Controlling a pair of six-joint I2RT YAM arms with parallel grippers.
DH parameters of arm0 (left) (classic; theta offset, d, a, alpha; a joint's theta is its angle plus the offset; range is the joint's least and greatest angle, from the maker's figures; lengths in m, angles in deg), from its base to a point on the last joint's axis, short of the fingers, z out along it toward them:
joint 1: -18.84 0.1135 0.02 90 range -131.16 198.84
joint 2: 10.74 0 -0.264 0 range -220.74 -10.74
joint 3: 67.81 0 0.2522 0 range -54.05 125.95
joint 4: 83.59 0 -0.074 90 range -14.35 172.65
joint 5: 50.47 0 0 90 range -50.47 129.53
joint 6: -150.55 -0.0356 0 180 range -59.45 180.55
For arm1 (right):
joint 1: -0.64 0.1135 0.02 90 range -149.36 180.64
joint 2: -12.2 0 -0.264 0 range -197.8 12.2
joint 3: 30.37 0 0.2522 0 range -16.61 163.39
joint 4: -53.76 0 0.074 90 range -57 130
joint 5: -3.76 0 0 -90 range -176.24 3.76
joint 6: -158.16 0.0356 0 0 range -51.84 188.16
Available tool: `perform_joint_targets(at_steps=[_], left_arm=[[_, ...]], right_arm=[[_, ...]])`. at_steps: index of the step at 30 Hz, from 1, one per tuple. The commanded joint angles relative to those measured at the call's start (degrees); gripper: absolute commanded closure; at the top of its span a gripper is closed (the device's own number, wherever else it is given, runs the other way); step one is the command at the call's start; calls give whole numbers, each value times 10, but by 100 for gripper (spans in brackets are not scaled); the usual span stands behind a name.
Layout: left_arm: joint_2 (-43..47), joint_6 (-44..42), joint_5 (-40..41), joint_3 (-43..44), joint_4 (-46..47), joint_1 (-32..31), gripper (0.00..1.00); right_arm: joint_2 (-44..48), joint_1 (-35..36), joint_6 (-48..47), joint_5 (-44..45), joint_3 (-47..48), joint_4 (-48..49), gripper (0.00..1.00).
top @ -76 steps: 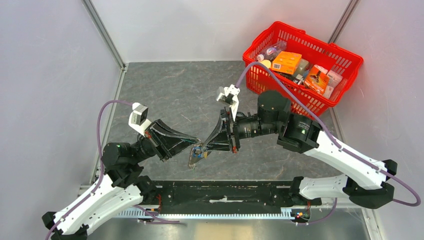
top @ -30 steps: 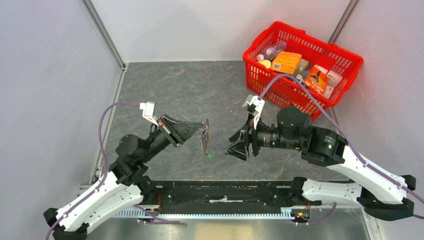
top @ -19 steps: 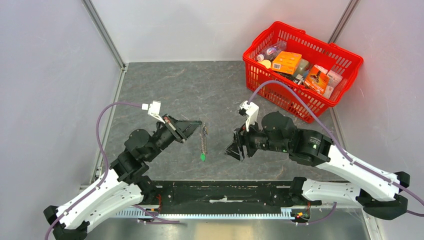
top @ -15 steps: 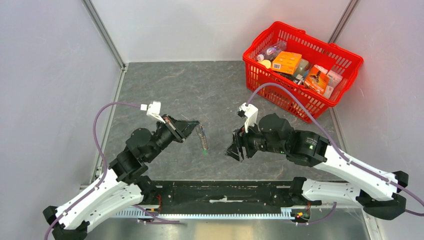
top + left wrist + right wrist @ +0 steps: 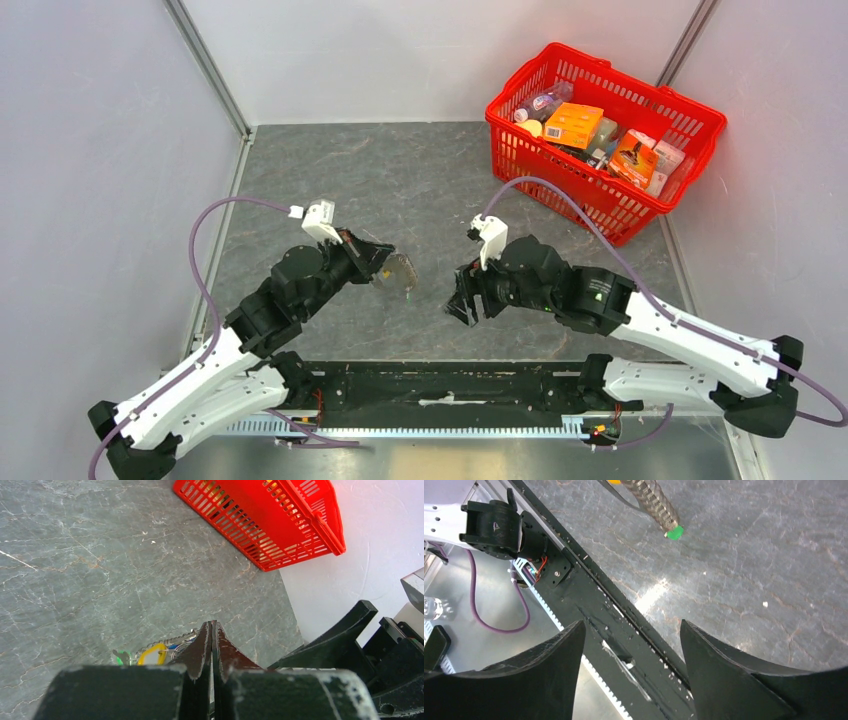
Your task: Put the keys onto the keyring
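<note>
The red plastic shopping basket stands well beyond the right gripper, whose black fingers are spread wide and hold nothing. The left gripper is clenched on the grey-olive strap keyring, which dangles from its tip, between both grippers. The keyring's yellow tag and green tag show just left of the pressed fingers.

Bright, even light falls from above; shadows are soft. A white glare patch sits on the surface in the right wrist view. The basket tints the wall red. The keyring is smeared by blur.
</note>
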Motion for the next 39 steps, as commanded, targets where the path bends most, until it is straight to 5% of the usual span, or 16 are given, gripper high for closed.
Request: perform_joint_targets(at_steps=[1,13,30,39], left_arm=[[3,-5,-15,14,33,-1,98],[4,37,-86,22,45,-1,98],[12,72,-146,8,90,-1,98],[16,89,-157,-10,113,-1,98]], right_arm=[[-32,3,-51,7,2,87,21],[-88,3,-208,-48,-22,231,13],[-128,3,-160,-70,-80,385,12],[-150,3,-132,-47,-97,439,21]])
